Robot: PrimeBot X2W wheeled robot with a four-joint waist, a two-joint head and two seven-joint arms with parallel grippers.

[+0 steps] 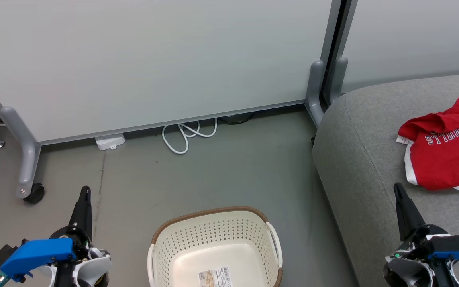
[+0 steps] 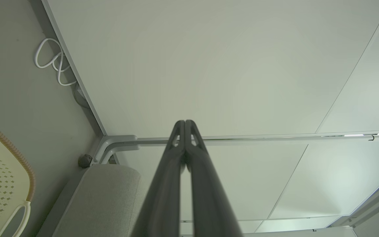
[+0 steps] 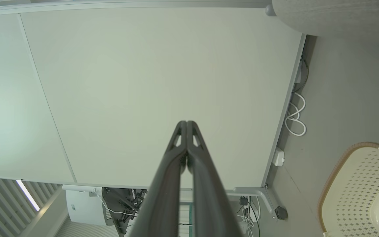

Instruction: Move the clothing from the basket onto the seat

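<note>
Floor (image 1: 142, 179) is taking up the left and middle of the head view, and at its lower left the left pincer (image 1: 85, 190) is hanging clenched, tips pressed together with nothing between them. Its wrist view is looking along those tips at a pale partition panel (image 2: 209, 65). At the bottom centre, the basket (image 1: 213, 210) is sitting on the floor with its mouth facing up. The visible part of its cream bottom is showing nothing but a barcode sticker (image 1: 214, 278), while its near part is running off the frame edge. Further right, the seat (image 1: 357, 159) is filling the right side. The clothing (image 1: 444, 159) is lying on it near the right edge, well apart from the basket: bright red fabric, loosely crumpled, with white trim at its edges and white block lettering reading upside down from here. At the lower right, the right pincer (image 1: 397, 186) is showing against the grey cushion just below the clothing, clenched, empty and not touching it. I am judging that the garment is lying where the task wants it, and that both arms are idling clear for that reason.
</note>
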